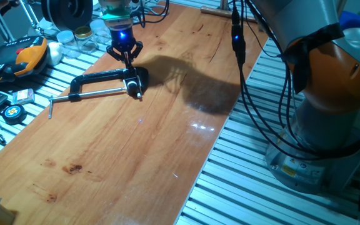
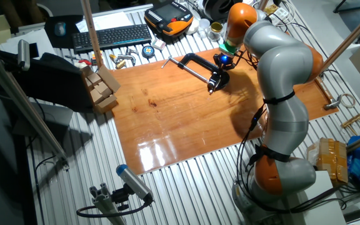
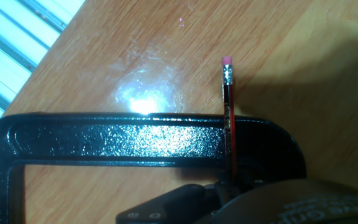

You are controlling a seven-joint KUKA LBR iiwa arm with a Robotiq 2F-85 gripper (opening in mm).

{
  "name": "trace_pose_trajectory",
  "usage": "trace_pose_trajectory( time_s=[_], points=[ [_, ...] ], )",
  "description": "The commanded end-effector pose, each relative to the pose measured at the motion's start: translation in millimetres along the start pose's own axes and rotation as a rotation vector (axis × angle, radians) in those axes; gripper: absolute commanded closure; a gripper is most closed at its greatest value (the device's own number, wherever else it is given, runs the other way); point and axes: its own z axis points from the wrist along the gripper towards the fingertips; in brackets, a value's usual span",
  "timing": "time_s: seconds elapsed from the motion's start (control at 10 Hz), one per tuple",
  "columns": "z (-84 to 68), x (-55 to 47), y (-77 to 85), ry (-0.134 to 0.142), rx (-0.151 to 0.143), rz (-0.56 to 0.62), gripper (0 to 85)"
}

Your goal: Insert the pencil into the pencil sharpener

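Observation:
My gripper [image 1: 129,60] hangs over the long bar of the black C-clamp [image 1: 102,78] at the far left of the wooden board. In the hand view the gripper [image 3: 232,186] is shut on the thin red pencil [image 3: 230,124]. The pencil points away from the hand, and its pink eraser [image 3: 227,61] is the far end, past the clamp bar [image 3: 123,134]. The pencil [image 1: 129,63] shows faintly between the fingers. The pencil sharpener [image 1: 134,82], a small black block with a pale spot, sits inside the clamp next to the silver screw rod [image 1: 92,94], just in front of the gripper. The hand hides it in the hand view.
The wooden board [image 1: 136,156] lies on a slatted metal table. Left of it are an orange-black pendant [image 1: 24,53], a tape measure [image 1: 12,112] and jars [image 1: 83,34]. Wooden blocks [image 2: 102,87] stand at one board corner. The arm's base [image 1: 330,131] is at the right.

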Motion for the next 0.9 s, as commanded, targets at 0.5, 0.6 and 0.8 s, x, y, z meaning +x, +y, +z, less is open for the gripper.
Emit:
trace_pose_trajectory(
  time_s=[0.5,0.6,0.8],
  points=[
    [-0.8,2.5,0.2,0.003,0.001,0.003,85.0],
    [-0.7,2.6,0.2,0.005,0.002,0.001,85.0],
    [-0.3,2.9,0.2,0.009,-0.004,0.0,85.0]
  ],
)
